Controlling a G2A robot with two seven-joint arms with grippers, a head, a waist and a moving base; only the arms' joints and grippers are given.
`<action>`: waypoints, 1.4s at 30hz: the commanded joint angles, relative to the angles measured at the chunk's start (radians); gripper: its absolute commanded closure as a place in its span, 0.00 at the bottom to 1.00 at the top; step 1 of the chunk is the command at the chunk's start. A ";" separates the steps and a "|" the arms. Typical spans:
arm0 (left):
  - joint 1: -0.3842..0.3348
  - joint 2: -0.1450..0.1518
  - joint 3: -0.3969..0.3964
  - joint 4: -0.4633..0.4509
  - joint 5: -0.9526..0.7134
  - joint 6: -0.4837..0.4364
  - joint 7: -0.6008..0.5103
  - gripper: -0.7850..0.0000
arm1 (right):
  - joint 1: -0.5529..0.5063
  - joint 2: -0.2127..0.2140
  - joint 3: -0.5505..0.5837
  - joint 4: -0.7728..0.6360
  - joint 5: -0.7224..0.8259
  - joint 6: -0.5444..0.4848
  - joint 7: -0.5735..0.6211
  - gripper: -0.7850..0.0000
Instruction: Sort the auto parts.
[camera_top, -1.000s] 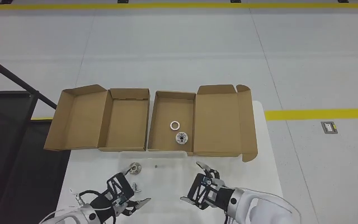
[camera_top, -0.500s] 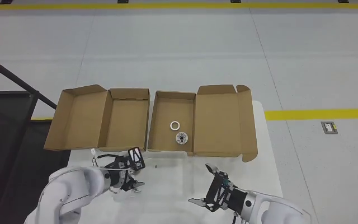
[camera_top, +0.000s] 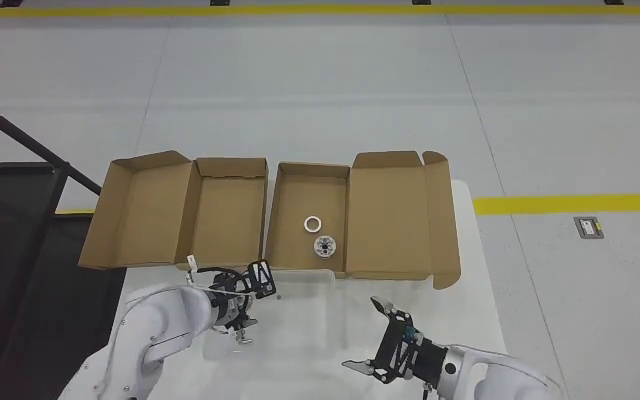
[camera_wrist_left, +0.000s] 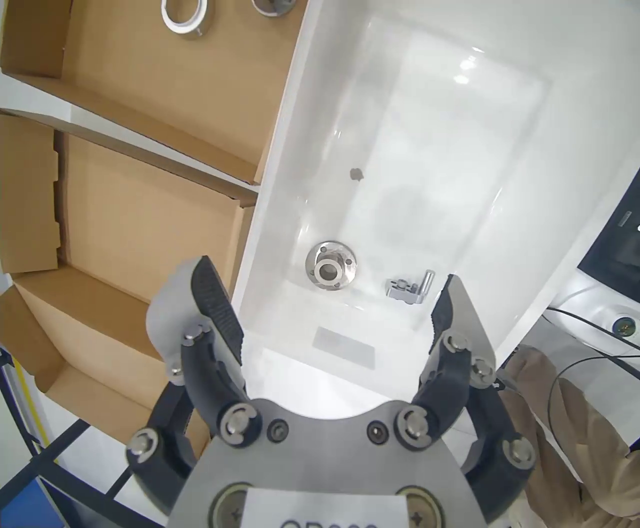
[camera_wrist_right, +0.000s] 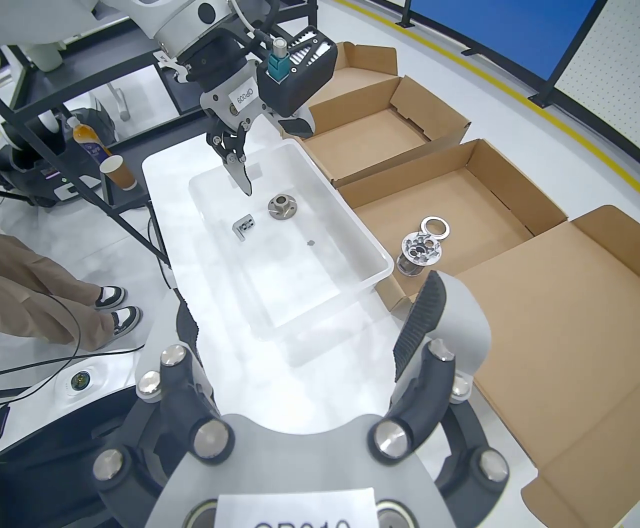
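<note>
A clear plastic tray (camera_wrist_right: 350, 235) on the white table holds a round metal flange (camera_wrist_left: 331, 265), a small grey bracket (camera_wrist_left: 410, 289) and a tiny dark piece (camera_wrist_left: 356, 174). My left gripper (camera_wrist_left: 332, 315) hangs open just above the flange and bracket, also seen as the left gripper (camera_wrist_right: 272, 155) over the tray's far end. The right cardboard box (camera_top: 292, 248) holds a flat metal ring (camera_top: 313, 223) and a pulley-like wheel (camera_top: 323, 245). The left cardboard box (camera_top: 225, 220) holds nothing. My right gripper (camera_top: 368, 337) is open and holds nothing, near the table's front edge, right of the tray.
Both boxes have their lids folded outward, one lid flap (camera_top: 395, 215) lying over the table's right part. A paper cup (camera_wrist_right: 119, 171) and a bottle (camera_wrist_right: 85, 140) stand on a dark side shelf beyond the table. A person's legs (camera_wrist_right: 60, 305) are beside the table.
My left arm has swung down from the table's front edge and forward over the tray, stopping above the flange. My right gripper has drawn slightly back and to the right.
</note>
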 joint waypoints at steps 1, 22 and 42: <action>0.000 0.000 0.000 0.000 0.000 0.000 0.000 0.00 | 0.000 0.000 0.000 0.000 0.000 0.000 0.000 0.00; 0.000 0.000 0.000 0.000 0.000 0.000 0.000 0.00 | 0.000 0.000 0.000 0.000 0.000 0.000 0.000 0.00; -0.114 0.076 0.205 0.150 0.067 -0.032 0.033 0.37 | 0.000 0.000 0.000 0.000 0.000 0.000 0.000 0.00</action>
